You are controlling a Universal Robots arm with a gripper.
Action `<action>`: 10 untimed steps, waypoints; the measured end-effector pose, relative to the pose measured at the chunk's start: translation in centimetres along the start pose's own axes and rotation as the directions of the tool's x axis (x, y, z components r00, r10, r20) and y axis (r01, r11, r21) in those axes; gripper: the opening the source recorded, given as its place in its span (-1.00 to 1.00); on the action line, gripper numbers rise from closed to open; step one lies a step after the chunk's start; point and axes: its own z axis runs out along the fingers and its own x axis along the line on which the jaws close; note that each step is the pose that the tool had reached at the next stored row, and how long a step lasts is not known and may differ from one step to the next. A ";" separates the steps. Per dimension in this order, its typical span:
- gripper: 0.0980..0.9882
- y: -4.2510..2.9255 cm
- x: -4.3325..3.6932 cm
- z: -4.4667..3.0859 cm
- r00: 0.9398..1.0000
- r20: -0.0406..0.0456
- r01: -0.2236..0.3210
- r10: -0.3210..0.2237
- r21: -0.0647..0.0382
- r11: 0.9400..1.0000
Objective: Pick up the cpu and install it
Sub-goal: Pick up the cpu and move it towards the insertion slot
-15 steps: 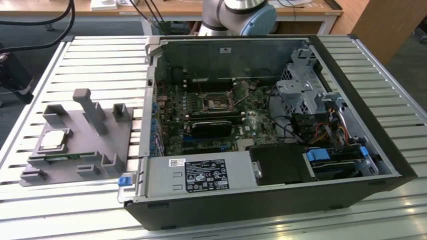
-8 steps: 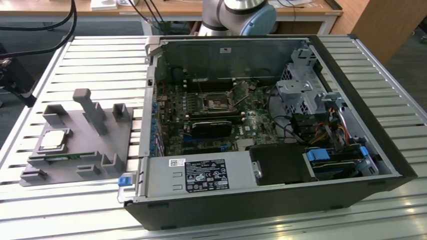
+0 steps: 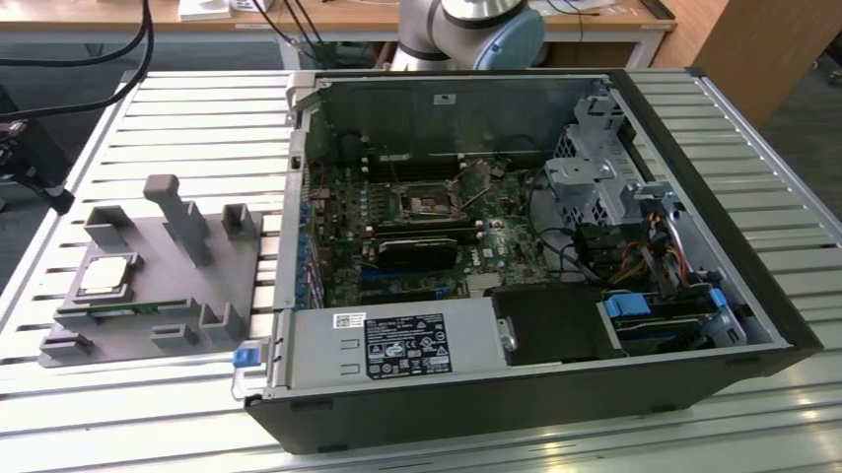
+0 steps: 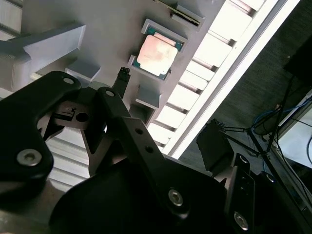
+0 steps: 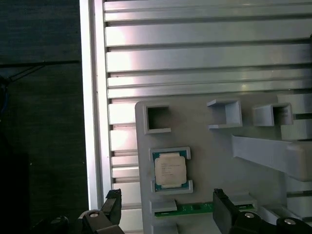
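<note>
The cpu (image 3: 108, 276), a flat square chip with a silvery top, lies in a low pocket of the grey fixture (image 3: 138, 315) at the exterior view's left. In both wrist views I look down on the cpu (image 5: 170, 169) (image 4: 157, 53) from some height. My gripper (image 5: 168, 207) (image 4: 168, 107) hangs above the fixture, open, its two black fingertips (image 5: 113, 204) spread wider than the chip, with nothing between them. The motherboard's square socket (image 3: 428, 204) sits in the middle of the open computer case (image 3: 526, 394).
A narrow green memory stick (image 5: 195, 208) lies in a slot beside the cpu. Grey posts (image 3: 177, 212) rise from the fixture. A black card (image 3: 421, 251) sits below the socket. The slatted table's edge (image 5: 95, 122) runs close to the fixture, with dark floor beyond.
</note>
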 end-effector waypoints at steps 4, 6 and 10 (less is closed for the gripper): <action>0.66 -0.01 0.01 0.26 1.000 0.000 0.000 0.000 0.000 1.000; 0.66 -0.02 0.01 0.46 1.000 0.000 0.000 0.000 0.000 1.000; 0.66 -0.05 0.02 1.03 1.000 0.000 0.009 -0.009 -0.001 1.000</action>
